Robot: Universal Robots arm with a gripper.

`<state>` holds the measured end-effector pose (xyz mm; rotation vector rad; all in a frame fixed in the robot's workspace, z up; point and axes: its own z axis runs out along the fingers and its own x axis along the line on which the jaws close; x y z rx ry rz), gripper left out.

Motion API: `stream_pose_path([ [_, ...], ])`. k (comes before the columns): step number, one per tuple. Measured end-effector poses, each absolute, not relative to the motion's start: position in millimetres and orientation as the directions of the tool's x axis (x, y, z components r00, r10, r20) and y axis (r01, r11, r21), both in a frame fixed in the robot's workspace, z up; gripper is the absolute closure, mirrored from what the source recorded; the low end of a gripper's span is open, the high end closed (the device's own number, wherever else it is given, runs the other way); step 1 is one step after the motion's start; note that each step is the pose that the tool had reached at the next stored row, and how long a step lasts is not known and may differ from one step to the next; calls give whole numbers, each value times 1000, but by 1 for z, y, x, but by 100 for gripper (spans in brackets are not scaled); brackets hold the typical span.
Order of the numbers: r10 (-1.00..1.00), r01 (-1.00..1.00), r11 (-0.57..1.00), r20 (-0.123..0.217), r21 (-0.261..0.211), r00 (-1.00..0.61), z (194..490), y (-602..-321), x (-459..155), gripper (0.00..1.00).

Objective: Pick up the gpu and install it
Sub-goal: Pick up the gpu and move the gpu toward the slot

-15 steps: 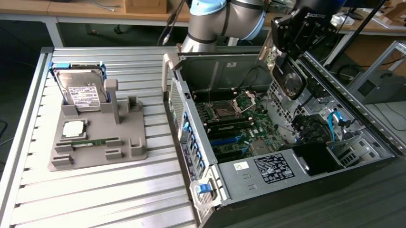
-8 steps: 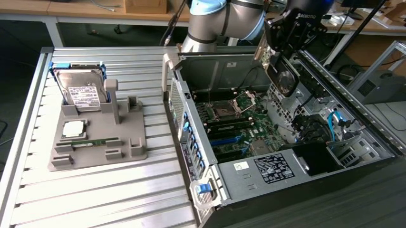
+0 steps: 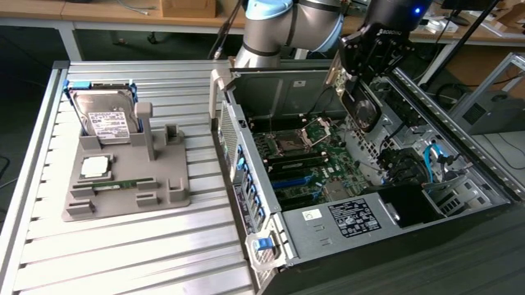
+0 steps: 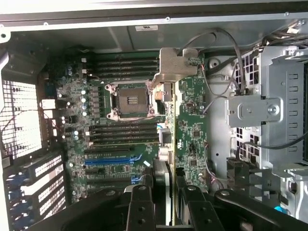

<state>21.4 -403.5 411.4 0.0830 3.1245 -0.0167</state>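
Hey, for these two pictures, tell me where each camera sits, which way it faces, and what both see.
Exterior view: off the arm, high up, looking down over the slatted table and the open computer case; the arm and its hand show, gripping the gpu above the case.
Wrist view: on the wrist, looking down past the hand and along the gpu onto the motherboard inside the case.
Shared: the hand, the gpu and the case's interior.

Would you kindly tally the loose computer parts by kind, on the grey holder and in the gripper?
hard drive: 1
memory stick: 1
square silver chip: 1
gpu, in the gripper: 1
Total: 4
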Motion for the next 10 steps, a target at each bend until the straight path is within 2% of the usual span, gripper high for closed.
stream_pose_path([
  [10, 51, 52, 999, -16, -10, -999, 403, -404, 21, 72],
])
